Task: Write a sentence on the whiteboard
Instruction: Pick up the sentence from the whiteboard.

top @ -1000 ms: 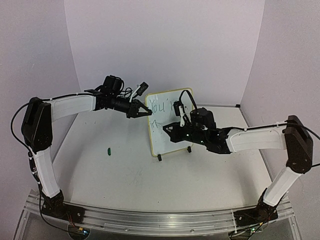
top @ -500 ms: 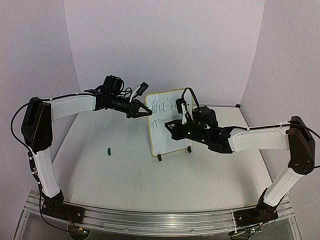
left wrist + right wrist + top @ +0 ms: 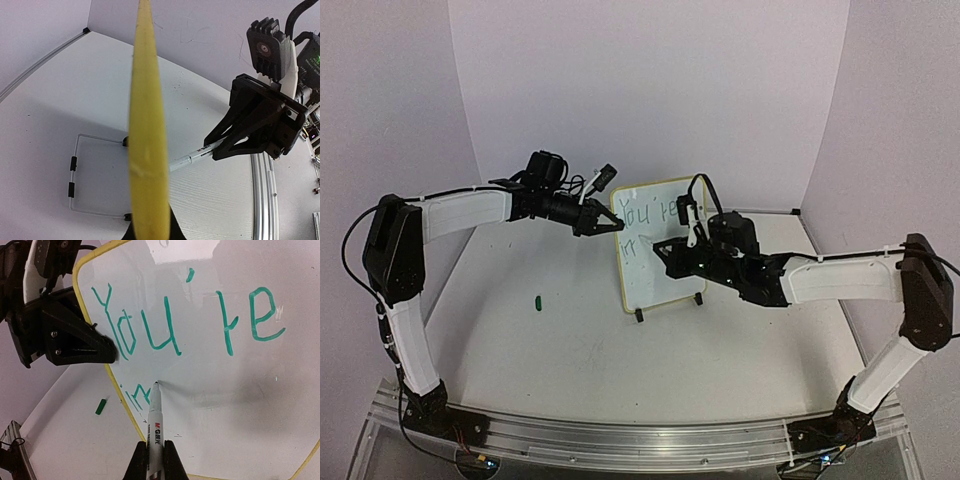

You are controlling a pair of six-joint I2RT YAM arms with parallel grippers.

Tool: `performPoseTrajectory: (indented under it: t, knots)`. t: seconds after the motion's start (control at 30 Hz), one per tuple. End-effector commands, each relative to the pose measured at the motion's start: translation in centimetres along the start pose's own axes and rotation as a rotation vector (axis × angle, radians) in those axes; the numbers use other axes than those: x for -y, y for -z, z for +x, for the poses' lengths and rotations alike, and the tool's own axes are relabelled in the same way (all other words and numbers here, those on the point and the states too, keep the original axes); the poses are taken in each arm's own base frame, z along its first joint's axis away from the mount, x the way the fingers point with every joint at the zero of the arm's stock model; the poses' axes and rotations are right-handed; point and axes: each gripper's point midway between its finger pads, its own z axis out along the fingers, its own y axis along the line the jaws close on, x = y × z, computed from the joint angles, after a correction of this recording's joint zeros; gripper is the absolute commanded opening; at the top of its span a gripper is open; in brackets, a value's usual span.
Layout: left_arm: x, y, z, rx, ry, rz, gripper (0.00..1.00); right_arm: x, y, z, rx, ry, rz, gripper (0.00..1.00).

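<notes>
Right wrist view gives you the best look at the work: the right gripper is closed on the barrel of a white marker, and the tip rests on the whiteboard just to the right of the first small letters of the second line. Of the sentence you can read "You're" in green on the top line. Below it there is only a beginning, perhaps "in" or a half-made "m", because the strokes are cramped against the frame. So I judge that you are inside the second word, with most of the writing not yet done.

The left gripper is closed on the board's left edge, on the pale-yellow frame. The board stands nearly upright on its black feet at the far middle of the table, between the two arms.

For the next move you need short strokes to the right with light pressure only, since a hard push could tip the board back or make it slip in the left pincer. Leave room on this line for the long word.

The table is white and matte, with faint scuffs. A small green object lies on it, well apart from the board, toward the left arm's side. Plain pale walls close the space on three sides, and a metal rail at the near edge carries both arm bases.
</notes>
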Motion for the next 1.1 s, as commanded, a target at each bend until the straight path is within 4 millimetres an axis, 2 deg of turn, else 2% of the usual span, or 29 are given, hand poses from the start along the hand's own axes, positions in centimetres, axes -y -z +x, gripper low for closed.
performPoseTrajectory:
  t: [0.0,0.53,0.73,0.87,1.07]
  knots:
    - [1.5,-0.6,1.1,-0.057,0.031,0.032,0.00,0.2,-0.2,0.2,-0.002,-0.004,-0.003,0.00]
    - [1.4,-0.7,1.1,-0.058,0.032,0.033,0.00,1.4,0.0,3.1,-0.062,-0.043,0.023,0.00]
    - [1.4,-0.7,1.1,-0.057,0.031,0.033,0.00,1.5,-0.1,3.6,-0.072,-0.047,0.026,0.00]
    - [1.4,-0.7,1.1,-0.057,0.032,0.033,0.00,0.5,0.2,2.8,-0.062,-0.040,-0.017,0.00]
    - [1.5,-0.7,1.1,-0.057,0.031,0.035,0.00,-1.2,1.3,0.4,-0.013,-0.025,-0.077,0.00]
